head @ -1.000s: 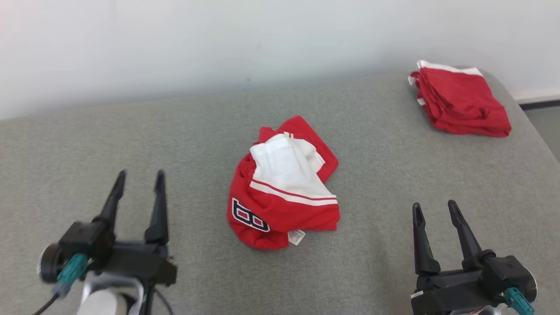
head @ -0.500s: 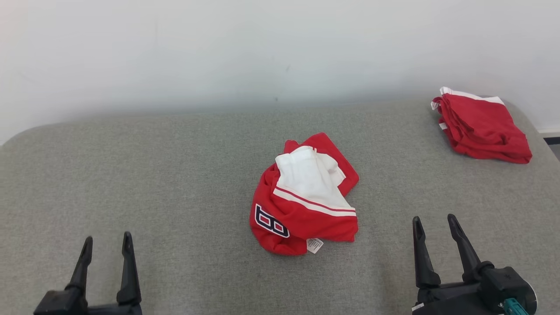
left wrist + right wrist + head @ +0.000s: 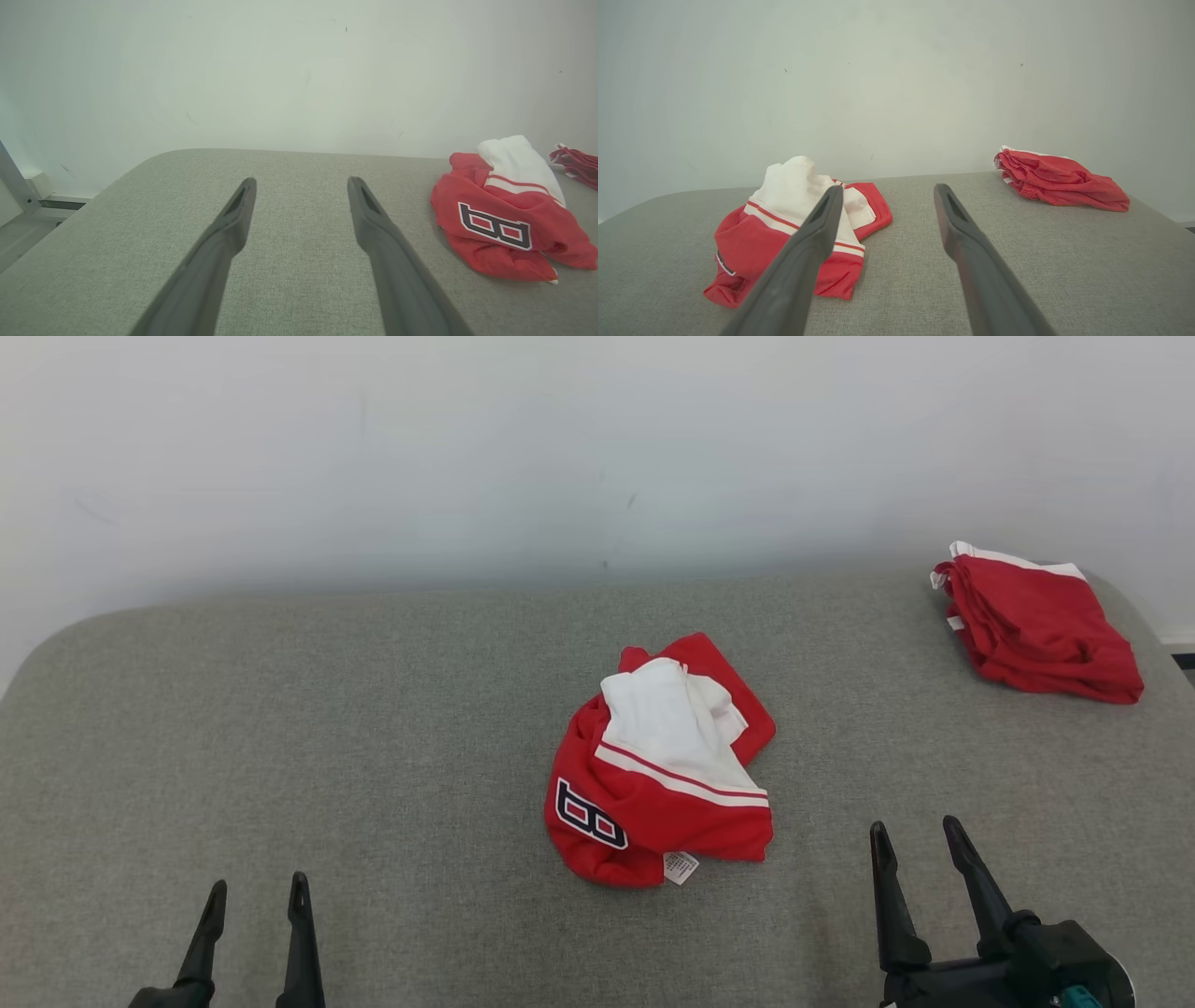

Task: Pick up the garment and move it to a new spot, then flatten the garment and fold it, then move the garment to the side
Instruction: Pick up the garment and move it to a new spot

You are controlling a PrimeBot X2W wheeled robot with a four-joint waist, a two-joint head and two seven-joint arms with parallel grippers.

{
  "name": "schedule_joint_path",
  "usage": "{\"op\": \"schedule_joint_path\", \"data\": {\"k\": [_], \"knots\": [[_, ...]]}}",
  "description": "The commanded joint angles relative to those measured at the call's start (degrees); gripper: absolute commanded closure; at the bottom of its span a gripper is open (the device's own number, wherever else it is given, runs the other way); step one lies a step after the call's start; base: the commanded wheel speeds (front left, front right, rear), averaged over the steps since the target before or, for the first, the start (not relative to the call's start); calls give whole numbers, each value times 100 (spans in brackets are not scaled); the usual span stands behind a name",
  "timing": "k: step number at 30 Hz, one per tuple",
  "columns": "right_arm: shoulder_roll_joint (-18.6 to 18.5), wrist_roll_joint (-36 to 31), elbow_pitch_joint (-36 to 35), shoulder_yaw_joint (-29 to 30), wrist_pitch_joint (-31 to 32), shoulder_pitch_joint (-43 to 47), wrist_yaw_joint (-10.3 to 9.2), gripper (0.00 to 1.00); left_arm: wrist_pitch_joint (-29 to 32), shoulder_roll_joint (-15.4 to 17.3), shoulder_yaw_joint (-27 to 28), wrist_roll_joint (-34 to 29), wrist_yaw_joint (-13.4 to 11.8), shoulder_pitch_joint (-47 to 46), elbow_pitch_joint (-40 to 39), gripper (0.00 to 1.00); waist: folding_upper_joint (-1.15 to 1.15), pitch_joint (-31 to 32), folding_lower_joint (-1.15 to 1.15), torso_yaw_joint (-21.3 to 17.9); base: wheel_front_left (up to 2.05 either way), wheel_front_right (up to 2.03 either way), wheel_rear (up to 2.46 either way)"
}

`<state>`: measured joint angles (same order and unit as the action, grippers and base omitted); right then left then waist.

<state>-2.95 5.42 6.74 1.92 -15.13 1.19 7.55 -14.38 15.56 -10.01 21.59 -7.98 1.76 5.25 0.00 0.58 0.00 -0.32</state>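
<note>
lying crumpled: garment (image 3: 658,775) ahead-left of right gripper (image 3: 914,824) (apart)

A crumpled red-and-white sports jersey garment (image 3: 653,793) lies near the middle of a grey woven-fabric surface with rounded corners (image 3: 373,728). A dark numeral outlined in white (image 3: 590,815) shows on its lower left fold, and a small white label (image 3: 681,867) pokes out at its near edge. At the far right corner rests a folded red cloth pile with white trim (image 3: 1041,630), well apart from the jersey. A plain white wall (image 3: 467,457) rises behind. The left gripper (image 3: 259,884) and the right gripper (image 3: 914,826) stand at the lower corners, fingers spread, nothing between them.
</note>
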Motion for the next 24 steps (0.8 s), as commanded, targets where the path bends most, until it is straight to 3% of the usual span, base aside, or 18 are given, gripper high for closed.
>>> {"op": "schedule_joint_path", "data": {"k": [1,24], "knots": [[16,-61,17,-11,0,75,-15,0,-39,3,3,-21,24,72,25,0,0,39,0,-20,0,0,0],[16,-59,94,29,0,182,-15,0,9,202,-51,-112,-104,164,110,0,0,102,0,-111,0,0,0]]}}
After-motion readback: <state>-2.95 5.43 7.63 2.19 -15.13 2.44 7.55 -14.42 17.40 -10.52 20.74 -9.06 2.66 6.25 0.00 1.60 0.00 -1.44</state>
